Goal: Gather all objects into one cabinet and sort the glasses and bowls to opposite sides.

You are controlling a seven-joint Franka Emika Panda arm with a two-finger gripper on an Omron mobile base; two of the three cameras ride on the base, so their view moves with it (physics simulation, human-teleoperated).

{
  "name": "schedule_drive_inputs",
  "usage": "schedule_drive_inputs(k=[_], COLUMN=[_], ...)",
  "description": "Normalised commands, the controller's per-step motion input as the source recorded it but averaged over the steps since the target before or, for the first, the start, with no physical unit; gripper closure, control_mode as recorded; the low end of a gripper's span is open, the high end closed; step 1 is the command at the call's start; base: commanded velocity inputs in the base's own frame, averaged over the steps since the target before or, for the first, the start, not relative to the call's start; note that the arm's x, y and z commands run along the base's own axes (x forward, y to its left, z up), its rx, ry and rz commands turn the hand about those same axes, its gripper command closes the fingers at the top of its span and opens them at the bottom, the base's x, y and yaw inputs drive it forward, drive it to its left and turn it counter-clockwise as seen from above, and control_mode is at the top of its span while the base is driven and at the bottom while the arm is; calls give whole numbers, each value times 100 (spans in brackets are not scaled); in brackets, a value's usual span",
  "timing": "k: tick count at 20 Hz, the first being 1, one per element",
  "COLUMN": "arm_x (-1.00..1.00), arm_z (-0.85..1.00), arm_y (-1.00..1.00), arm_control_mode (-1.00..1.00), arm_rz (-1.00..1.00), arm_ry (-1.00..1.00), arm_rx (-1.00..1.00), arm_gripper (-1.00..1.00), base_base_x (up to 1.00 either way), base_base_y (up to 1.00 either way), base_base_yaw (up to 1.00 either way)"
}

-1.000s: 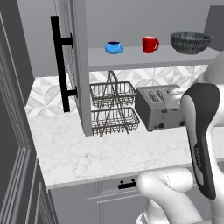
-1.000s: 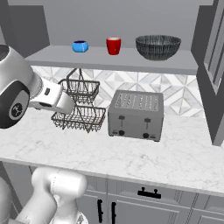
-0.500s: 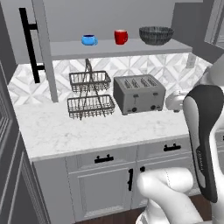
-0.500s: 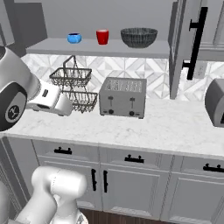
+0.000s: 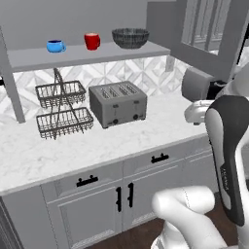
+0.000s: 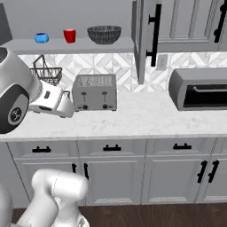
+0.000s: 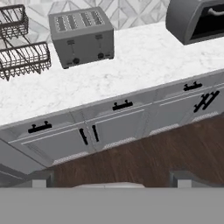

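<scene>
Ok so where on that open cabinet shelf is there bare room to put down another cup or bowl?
The cabinet shelf is bare from its left end up to the blue cup, and again right of the dark grey bowl up to the shelf's end. The middle is crowded: blue cup, red mug and bowl stand in a row with only small gaps.

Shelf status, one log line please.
shelf: blue cup, red mug, dark bowl | fingers: open, empty | counter: toaster
</scene>
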Motion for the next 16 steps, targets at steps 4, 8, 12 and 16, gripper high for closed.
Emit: schedule_drive_inputs(k=[4,8,12,16], arm_x=[0,0,0,0], arm_z=[0,0,0,0], arm_y=[0,0,0,0], arm_control_mode=[100,100,100,100], arm_rz=[0,0,0,0], arm_ry=[0,0,0,0], arm_rx=[0,0,0,0], arm_gripper=[-100,-100,-100,-100], base_base_x=[-3,0,0,0], base_base_y=[-11,-13,-14,-6], base_base_yaw=[-48,-54,-67,-75])
